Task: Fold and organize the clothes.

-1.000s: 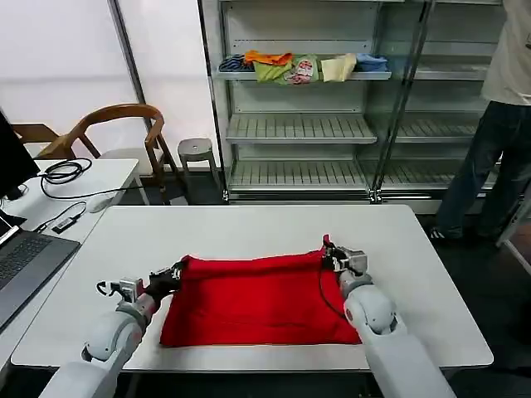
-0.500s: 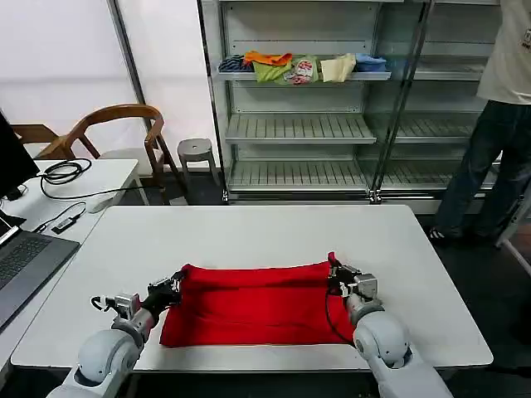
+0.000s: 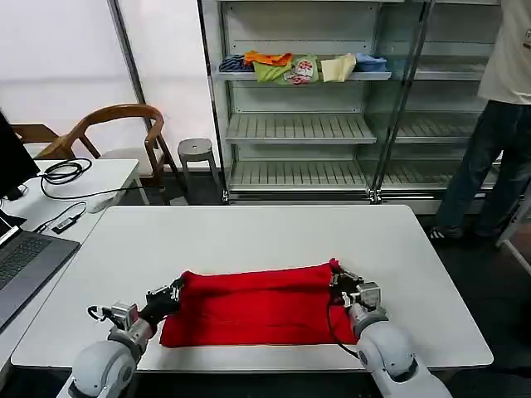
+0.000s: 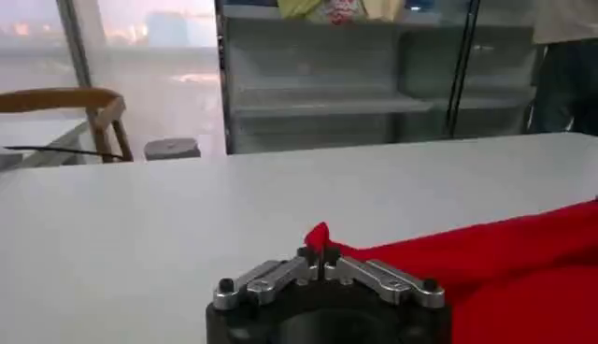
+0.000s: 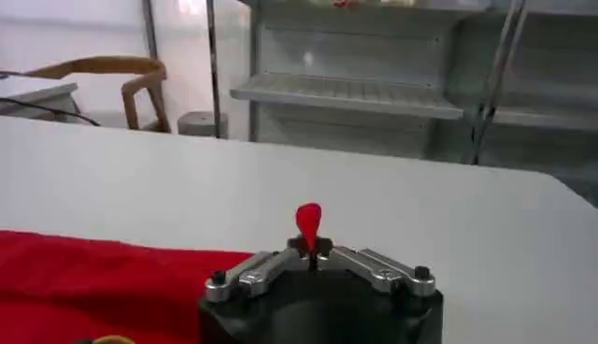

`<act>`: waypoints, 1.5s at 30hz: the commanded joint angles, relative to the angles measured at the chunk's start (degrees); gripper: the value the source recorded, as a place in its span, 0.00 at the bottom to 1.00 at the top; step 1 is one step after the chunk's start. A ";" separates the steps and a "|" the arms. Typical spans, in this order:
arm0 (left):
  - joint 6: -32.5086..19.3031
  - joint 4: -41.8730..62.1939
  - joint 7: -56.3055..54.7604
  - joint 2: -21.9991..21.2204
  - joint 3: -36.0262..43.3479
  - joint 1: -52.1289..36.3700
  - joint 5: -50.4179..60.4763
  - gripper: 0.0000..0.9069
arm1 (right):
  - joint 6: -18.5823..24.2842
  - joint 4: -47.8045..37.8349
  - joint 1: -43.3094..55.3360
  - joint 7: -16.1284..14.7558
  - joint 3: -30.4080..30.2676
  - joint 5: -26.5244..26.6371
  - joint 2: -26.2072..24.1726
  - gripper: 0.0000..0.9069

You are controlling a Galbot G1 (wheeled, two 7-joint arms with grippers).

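The clothes are one bright red T-shirt (image 3: 253, 303), folded over into a wide band near the front of the white table (image 3: 265, 236). My left gripper (image 3: 172, 292) is shut on the shirt's upper left corner, and a red tip of cloth (image 4: 318, 234) pokes out between its fingers (image 4: 320, 265). My right gripper (image 3: 335, 278) is shut on the upper right corner, where a red tab (image 5: 308, 222) stands above the fingers (image 5: 309, 249). Both held corners sit low, just above the table. Red cloth (image 5: 103, 280) spreads beside the right gripper.
A metal shelf unit (image 3: 299, 124) stands behind the table with small coloured folded garments (image 3: 303, 66) on a high shelf. A side desk (image 3: 58, 186) with cables and a laptop (image 3: 21, 265) is at left, with a wooden chair (image 3: 116, 137) behind. A person (image 3: 498, 124) stands at right.
Both grippers have drawn the shirt's far edge toward the table's front, folding it over. The red band is narrower than a second ago and the held corners are at about the same height.
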 commanded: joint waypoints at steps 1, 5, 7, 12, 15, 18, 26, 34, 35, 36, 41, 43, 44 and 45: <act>1.71 -0.86 0.21 0.27 -0.76 1.11 0.35 0.02 | -0.56 0.20 -1.17 -0.01 0.05 -0.05 -0.05 0.00; 3.19 -0.94 0.19 0.40 -0.87 1.73 1.02 0.02 | -0.52 -0.53 -1.24 -0.24 -0.12 -0.14 0.10 0.00; 3.29 -0.25 0.32 0.35 -0.96 1.70 1.94 0.02 | -0.42 -1.32 -1.09 -0.33 -0.09 -0.51 0.22 0.00; 3.57 0.06 0.55 0.75 -1.52 1.57 0.75 0.02 | -0.50 -2.41 -0.80 -0.34 0.26 -0.74 0.16 0.00; 4.10 -1.33 1.08 0.95 -1.68 2.14 0.00 0.02 | -0.52 -2.33 -0.86 -0.41 0.26 -0.71 0.09 0.00; 4.37 -2.19 1.19 0.86 -1.65 2.48 -0.47 0.02 | -0.55 -2.14 -0.79 -0.44 0.28 -0.73 0.17 0.00; 4.79 -2.96 1.36 1.28 -2.65 3.84 -0.43 0.02 | -0.49 -2.16 -0.77 -0.51 0.52 -0.70 0.12 0.00; 7.25 -3.73 1.14 1.26 -1.81 6.20 4.87 1.00 | -0.45 -2.25 -1.72 -0.94 -0.40 -1.65 0.28 0.21; 7.11 -3.60 0.61 1.14 -1.83 6.19 4.88 1.00 | -0.66 -2.17 -1.82 -0.76 -0.51 -1.76 0.28 0.87; 7.06 -3.47 0.28 1.05 -1.93 6.09 4.91 1.00 | -0.70 -2.14 -2.00 -0.85 -0.60 -1.81 0.34 1.00; 7.09 -4.41 -0.54 1.82 -3.80 6.03 4.31 1.00 | -0.51 -0.55 -2.63 -1.62 0.18 -1.93 -0.09 1.00; 7.04 -5.62 -0.84 1.87 -5.00 6.19 3.44 1.00 | -0.31 0.31 -3.01 -1.54 1.22 -2.45 -0.07 1.00; 6.82 -6.35 -1.30 1.79 -5.49 6.26 3.03 1.00 | -0.25 1.04 -3.35 -1.52 2.01 -2.56 -0.07 1.00; 6.10 -6.89 -2.12 1.72 -5.76 6.38 2.05 1.00 | -0.18 1.51 -3.64 -1.53 2.46 -2.67 -0.09 1.00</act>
